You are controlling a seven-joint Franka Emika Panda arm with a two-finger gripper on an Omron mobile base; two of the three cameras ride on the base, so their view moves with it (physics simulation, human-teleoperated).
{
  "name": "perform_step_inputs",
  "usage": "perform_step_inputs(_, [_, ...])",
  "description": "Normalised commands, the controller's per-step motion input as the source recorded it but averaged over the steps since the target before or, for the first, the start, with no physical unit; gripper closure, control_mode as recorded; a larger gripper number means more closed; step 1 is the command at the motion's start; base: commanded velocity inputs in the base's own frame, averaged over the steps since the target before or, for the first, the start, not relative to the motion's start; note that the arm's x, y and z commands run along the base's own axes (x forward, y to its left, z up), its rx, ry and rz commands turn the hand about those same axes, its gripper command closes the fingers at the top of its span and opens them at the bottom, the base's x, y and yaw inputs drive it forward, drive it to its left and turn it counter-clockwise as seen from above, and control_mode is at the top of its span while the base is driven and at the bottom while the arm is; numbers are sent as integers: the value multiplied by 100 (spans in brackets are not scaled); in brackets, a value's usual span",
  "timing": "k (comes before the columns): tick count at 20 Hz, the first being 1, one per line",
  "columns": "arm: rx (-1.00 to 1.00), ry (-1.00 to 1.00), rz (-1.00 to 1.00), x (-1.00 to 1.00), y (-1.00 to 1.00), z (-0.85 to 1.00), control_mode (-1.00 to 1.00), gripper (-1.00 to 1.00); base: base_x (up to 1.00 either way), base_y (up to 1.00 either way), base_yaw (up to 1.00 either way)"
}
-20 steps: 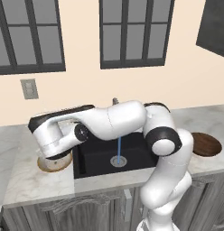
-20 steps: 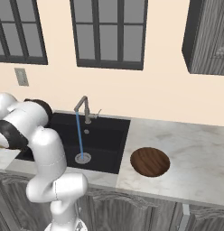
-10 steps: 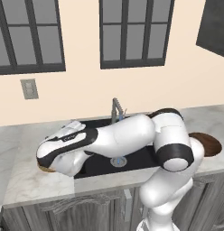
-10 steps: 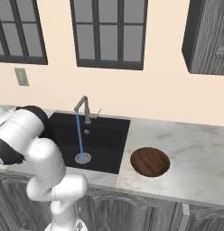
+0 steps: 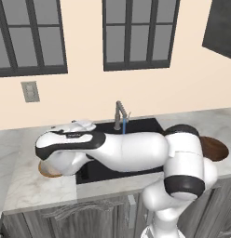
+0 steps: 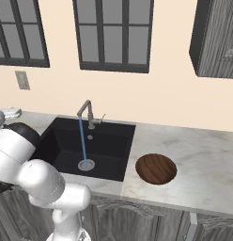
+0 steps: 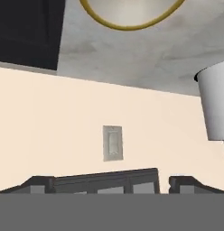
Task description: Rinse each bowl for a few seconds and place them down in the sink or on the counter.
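In the left base view the arm sweeps from lower right across the middle of the frame, its hand end hanging over the tan-rimmed bowl (image 5: 48, 170), of which a sliver of rim peeks out at centre left on the counter (image 5: 38, 190), just beside the left edge of the sink (image 5: 136, 126). I judge the arm is drawing up and away from this bowl, as its open gripper is turned to the wall. The dark brown bowl (image 5: 214, 148) sits at the right edge of the frame on the counter, half hidden behind the elbow. The tap (image 5: 119, 114) stands at the back of the basin, upper centre, with a thin blue stream falling from it

In the right base view the stream runs from the tap (image 6: 85, 112) down to the silver drain (image 6: 86, 164) at centre left, so the water is already on and waiting. The dark brown bowl (image 6: 156, 168) lies flat on the counter (image 6: 203, 160) just right of the sink (image 6: 109, 141), centre of the frame, well apart from the arm at lower left

In the hand view the frame is rolled over: the tan-rimmed bowl (image 7: 128, 12) shows at the top edge, cream inside, on marble. The gripper (image 7: 105, 186) sits at the bottom, tips spread wide with nothing between them, released and not touching the bowl. A wall switch plate (image 7: 112, 143) lies at centre
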Motion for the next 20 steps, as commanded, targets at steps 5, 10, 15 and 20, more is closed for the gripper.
perform_step_inputs(5, [27, -8, -20, 1, 12, 17, -100, -100, 0, 0, 0])
perform_step_inputs(10, [27, -9, -17, 10, 13, 17, -100, -100, 0, 0, 0])
perform_step_inputs(15, [27, -13, -21, 5, 12, 14, -100, -100, 0, 0, 0])
perform_step_inputs(20, [26, -24, -32, -4, 2, 11, -100, -100, 0, 0, 0])
